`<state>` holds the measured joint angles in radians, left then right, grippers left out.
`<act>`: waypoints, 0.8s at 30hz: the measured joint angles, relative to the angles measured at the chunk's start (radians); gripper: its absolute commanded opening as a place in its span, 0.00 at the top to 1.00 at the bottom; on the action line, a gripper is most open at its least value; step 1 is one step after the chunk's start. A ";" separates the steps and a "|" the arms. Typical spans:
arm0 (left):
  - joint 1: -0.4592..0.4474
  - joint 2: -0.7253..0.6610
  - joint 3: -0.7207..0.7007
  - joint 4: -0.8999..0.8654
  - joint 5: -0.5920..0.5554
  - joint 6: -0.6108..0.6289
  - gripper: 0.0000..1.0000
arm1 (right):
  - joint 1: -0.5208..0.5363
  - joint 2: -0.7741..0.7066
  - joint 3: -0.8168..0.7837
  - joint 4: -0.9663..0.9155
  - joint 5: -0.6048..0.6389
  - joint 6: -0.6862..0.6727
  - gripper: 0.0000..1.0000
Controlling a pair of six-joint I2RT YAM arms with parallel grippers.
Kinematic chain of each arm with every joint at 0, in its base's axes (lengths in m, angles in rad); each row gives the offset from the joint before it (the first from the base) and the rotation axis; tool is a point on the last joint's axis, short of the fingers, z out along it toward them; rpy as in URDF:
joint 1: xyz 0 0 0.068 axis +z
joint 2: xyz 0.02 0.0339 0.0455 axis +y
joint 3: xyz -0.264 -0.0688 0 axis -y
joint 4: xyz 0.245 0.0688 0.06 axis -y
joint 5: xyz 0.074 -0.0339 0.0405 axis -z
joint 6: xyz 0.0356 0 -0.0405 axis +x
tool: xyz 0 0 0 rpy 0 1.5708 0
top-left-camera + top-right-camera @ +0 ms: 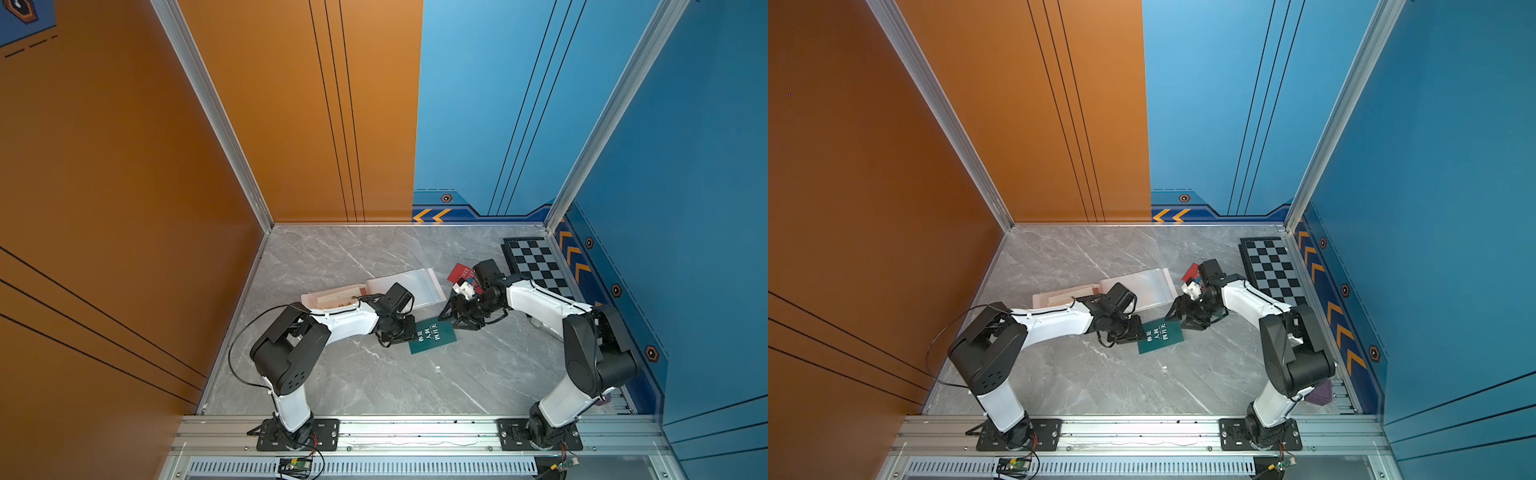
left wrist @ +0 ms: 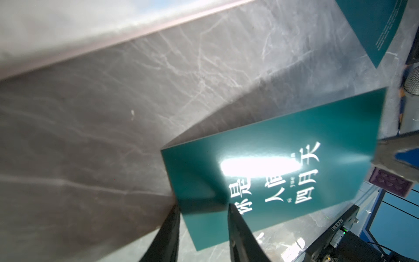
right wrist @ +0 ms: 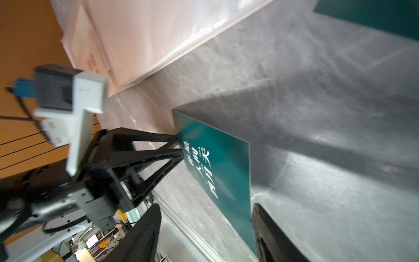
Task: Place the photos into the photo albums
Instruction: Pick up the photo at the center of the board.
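Left pincer (image 3: 179, 145) part open at end of green card (image 1: 432, 336); long axis runs twd your right pincer (image 3: 206, 205) (released, jaws flanking opp. corner, contact unclear).

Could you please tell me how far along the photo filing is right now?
Done: the photo album lies open, and a pale card seems already sleeved in it. In hand: the left gripper is part open at one end of a raised dark green card; the right gripper, jaws open, sits at its far end. Left: that card, the red cards and another green card lie outside the album.
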<state>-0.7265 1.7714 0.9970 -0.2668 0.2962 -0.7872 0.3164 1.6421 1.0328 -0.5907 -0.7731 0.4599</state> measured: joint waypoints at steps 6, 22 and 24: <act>0.000 0.030 0.027 0.021 0.026 0.000 0.63 | 0.017 -0.015 0.000 0.001 -0.109 -0.010 0.36; 0.007 0.034 0.032 0.027 0.034 0.004 0.64 | -0.003 0.001 0.000 0.008 -0.119 -0.021 0.84; 0.008 0.032 0.032 0.026 0.031 0.005 0.64 | -0.004 0.008 0.002 0.008 -0.114 -0.022 0.90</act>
<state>-0.7189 1.8030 1.0286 -0.2413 0.3267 -0.7822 0.3122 1.6497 1.0348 -0.5827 -0.8871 0.4381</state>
